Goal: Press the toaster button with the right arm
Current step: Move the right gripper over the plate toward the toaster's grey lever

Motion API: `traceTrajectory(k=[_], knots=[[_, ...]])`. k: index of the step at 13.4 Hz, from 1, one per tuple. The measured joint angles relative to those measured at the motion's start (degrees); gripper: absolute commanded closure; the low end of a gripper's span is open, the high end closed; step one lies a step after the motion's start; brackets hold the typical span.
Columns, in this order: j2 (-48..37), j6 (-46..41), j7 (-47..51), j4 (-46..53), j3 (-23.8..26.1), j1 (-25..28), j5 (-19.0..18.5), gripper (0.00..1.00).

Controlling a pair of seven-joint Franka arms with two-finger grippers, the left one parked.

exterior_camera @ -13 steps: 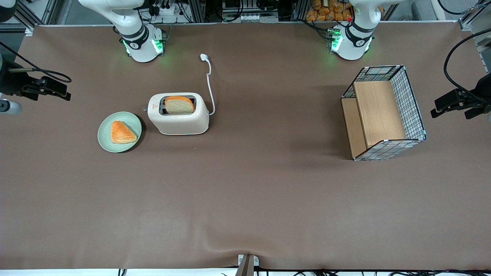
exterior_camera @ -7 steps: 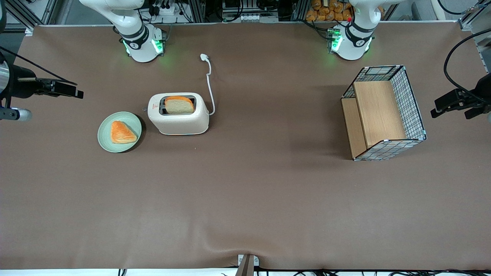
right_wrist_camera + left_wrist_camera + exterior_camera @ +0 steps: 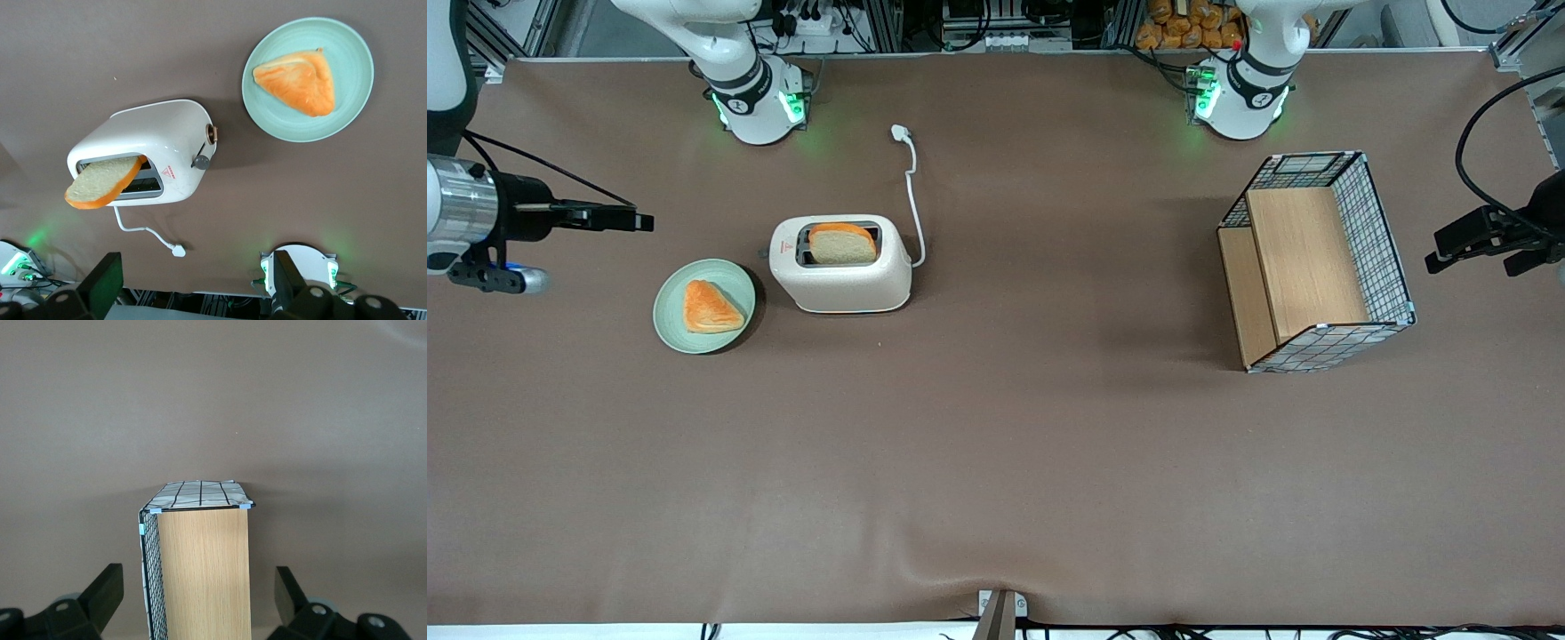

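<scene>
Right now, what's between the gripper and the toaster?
In the front view, only bare tablecloth separates the open gripper from the toaster; the green plate sits nearer the camera.

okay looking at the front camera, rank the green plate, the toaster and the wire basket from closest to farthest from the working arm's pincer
The pincer hangs at the working arm's end of the table.
1. Green plate: closest, slightly nearer the front camera than the pincer.
2. Toaster: next, beside the plate, toward the table's middle.
3. Wire basket: farthest, toward the parked arm's end.
</scene>
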Motion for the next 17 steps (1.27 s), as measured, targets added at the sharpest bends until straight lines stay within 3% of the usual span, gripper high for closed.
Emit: traceTrajectory(k=[6, 9, 10, 11, 13, 17], knots=[[0.2, 2.7, 0.0, -7.0, 0.7, 1.8, 1.1, 0.0], [0.4, 5.9, 0.1, -11.4, 0.5, 1.8, 5.7, 0.02], [0.5, 7.0, 0.1, -12.9, 0.4, 1.6, 6.3, 0.23], [0.5, 7.6, 0.1, -14.1, 0.4, 1.5, 6.6, 0.52], [0.5, 8.3, 0.0, -15.5, 0.4, 1.5, 6.8, 0.99], [0.5, 11.6, 0.0, -18.4, 0.4, 1.5, 6.9, 1.0]])
